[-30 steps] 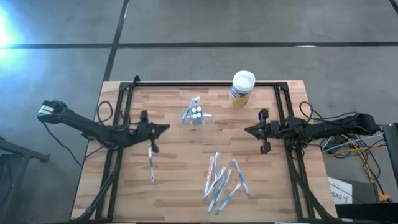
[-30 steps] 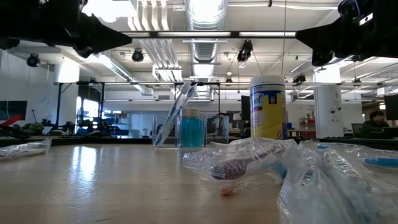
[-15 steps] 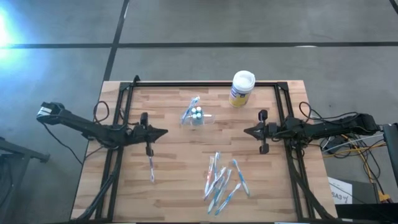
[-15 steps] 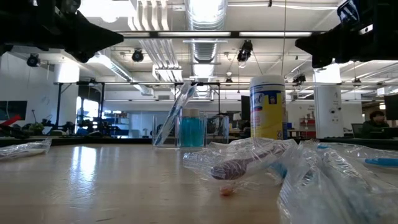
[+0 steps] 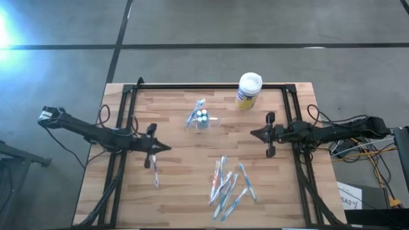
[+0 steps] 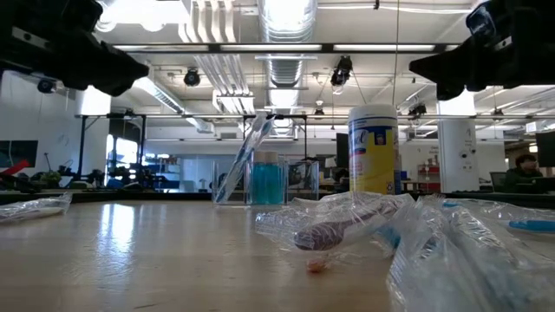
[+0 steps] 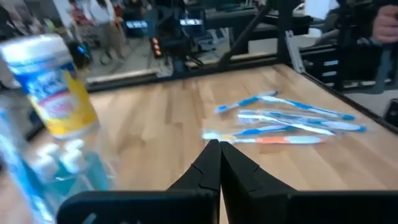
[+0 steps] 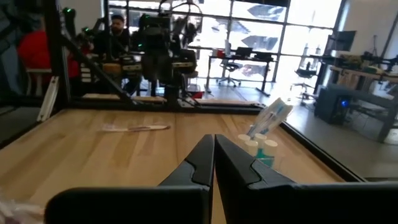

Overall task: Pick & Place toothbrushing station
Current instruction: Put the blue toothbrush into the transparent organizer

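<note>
Clear plastic, the toothbrushing station (image 5: 202, 119) stands upright on the pale slatted wooden surface (image 5: 179, 179), a wrapped toothbrush leaning in it. It sits between the two arms, well apart from both. The left end effector (image 5: 167, 147) and right end effector (image 5: 253, 134) hover closed and empty. Crinkly wrapped toothbrushes (image 5: 229, 185) lie heaped nearer the front, and a cylindrical white-lidded canister (image 5: 248, 91) stands behind.

Overhead looking down, low table-level across, wrists facing inward over table (image 5: 179, 185)
</note>
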`<state>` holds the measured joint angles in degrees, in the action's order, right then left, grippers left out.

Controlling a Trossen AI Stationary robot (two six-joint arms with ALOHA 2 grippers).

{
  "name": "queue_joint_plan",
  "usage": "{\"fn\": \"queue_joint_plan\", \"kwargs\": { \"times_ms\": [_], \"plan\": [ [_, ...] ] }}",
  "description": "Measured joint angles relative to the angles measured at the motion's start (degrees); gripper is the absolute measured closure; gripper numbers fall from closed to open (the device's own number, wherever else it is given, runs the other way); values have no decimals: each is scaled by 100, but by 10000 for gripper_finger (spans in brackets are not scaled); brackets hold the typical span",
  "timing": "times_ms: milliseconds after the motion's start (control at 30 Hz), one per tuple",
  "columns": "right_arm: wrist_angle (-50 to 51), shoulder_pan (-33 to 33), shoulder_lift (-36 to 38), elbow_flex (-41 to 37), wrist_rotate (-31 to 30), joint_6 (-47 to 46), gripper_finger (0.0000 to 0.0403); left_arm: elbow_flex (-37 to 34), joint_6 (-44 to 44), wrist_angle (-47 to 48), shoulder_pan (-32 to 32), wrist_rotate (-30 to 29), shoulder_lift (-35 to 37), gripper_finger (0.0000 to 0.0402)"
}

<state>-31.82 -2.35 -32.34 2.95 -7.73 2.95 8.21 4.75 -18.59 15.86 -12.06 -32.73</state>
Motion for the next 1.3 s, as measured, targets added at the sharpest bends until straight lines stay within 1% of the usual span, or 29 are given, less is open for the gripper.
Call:
{"fn": "queue_joint_plan", "kwargs": {
  "times_ms": [100,233,333,400,500,567,633,800,867,933,1033,1133,1233,1300],
  "plan": [
    [-7,2,0,54,2,-146,394,-1,211,253,0,-128,450,400],
    [8,2,-5,129,0,-513,394,-32,274,591,0,-141,1363,398],
    [77,2,-56,185,0,-850,394,-273,269,160,-6,-141,1823,400],
    [345,0,-119,309,2,-1070,394,-429,295,-140,-8,-144,2041,399],
    [1147,1,-257,653,2,-1593,394,-733,245,47,-11,-142,2281,398],
    [1999,-10,-420,976,2,-2106,394,-763,122,119,-13,-139,2449,399],
    [2960,-70,-642,1321,4,-2677,394,-765,-21,514,-17,-147,2538,400],
    [5195,-467,-1470,2280,2,-3921,394,-760,-346,593,-17,-472,2659,393],
    [5811,-763,-1876,2659,-2,-4330,394,-752,-365,581,-17,-592,2669,387],
    [6315,-1117,-2288,3022,-204,-4752,394,-748,-431,540,-17,-615,2673,384],
    [6959,-1715,-2941,3587,-746,-5407,394,-754,-598,578,-17,-624,2673,384],
    [7474,-2268,-3626,4160,-1055,-5930,394,-754,-717,576,-17,-624,2673,388],
    [7691,-2657,-4302,4646,-1014,-6631,381,-754,-813,575,-17,-624,2673,391],
    [7690,-2829,-4724,4937,-785,-6844,363,-754,-828,577,-17,-623,2673,390]
  ]
}}
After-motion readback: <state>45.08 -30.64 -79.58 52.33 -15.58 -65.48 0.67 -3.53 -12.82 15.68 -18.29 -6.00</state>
